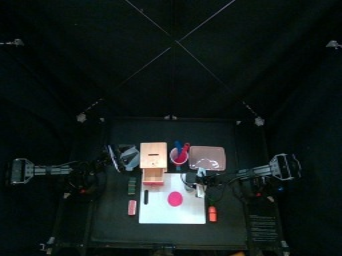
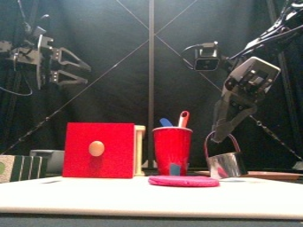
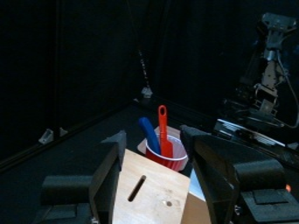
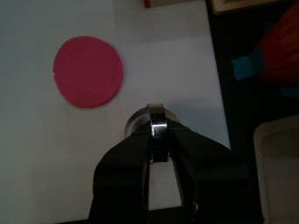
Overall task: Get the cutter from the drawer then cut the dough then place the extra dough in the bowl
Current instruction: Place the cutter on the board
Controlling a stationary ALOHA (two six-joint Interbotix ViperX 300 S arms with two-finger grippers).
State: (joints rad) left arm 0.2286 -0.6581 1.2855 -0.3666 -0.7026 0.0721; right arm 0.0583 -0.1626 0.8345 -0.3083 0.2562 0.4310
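Observation:
The round metal cutter [image 2: 225, 165] hangs by its wire handle from my right gripper [image 2: 218, 135], just above the white cutting board [image 1: 201, 225] and right of the flat pink dough disc [image 2: 183, 181]. From the right wrist, the jaws are shut on the cutter [image 4: 156, 123], with the dough [image 4: 90, 72] lying apart from it on the board [image 4: 163, 61]. The dough [image 1: 175, 199] is whole. My left gripper [image 2: 69, 64] is open and raised high at the left, above the wooden box [image 3: 152, 194]. The pinkish rectangular bowl [image 1: 211, 157] stands behind the board at the right.
The wooden box [image 1: 155, 160] with its red drawer front [image 2: 99, 151] stands left of the red cup [image 2: 173, 149], which holds a blue and a red toy knife. That cup [image 3: 167, 154] lies well beyond the left jaws. Small toys lie at the board's left [image 1: 132, 206] and right [image 1: 213, 213] edges.

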